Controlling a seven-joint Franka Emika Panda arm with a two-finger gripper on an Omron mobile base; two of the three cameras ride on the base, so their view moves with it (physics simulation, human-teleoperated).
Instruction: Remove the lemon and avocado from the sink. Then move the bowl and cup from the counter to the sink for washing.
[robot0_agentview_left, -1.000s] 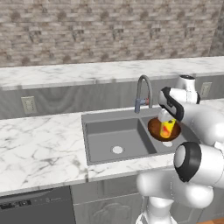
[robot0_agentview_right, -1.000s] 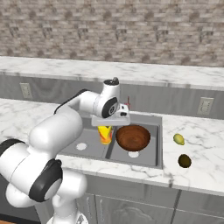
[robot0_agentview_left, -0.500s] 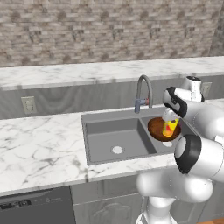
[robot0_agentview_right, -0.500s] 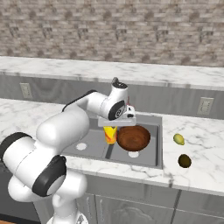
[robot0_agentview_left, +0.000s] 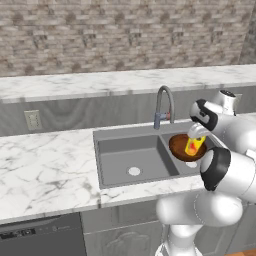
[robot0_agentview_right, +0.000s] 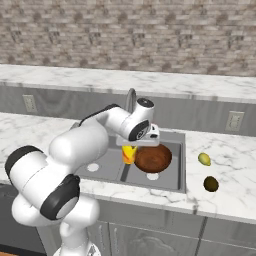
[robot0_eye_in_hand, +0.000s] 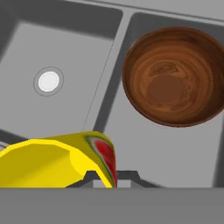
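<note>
Holding the cup (robot0_agentview_right: 129, 154) by its rim, the gripper (robot0_agentview_right: 131, 146) is clamped above the sink (robot0_agentview_right: 172, 181) divider, beside the bowl (robot0_agentview_right: 153, 158). Risk judged: if released here, the cup could strike the divider or bowl and tip.

Both base views share the sink (robot0_agentview_left: 132, 160); wrist camera hovers close.

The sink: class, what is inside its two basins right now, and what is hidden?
The sink holds the bowl in one basin; the other shows just a white drain. The cup, gripped by the hand, hangs over the divider. The bowl partly covers its basin's drain.
</note>
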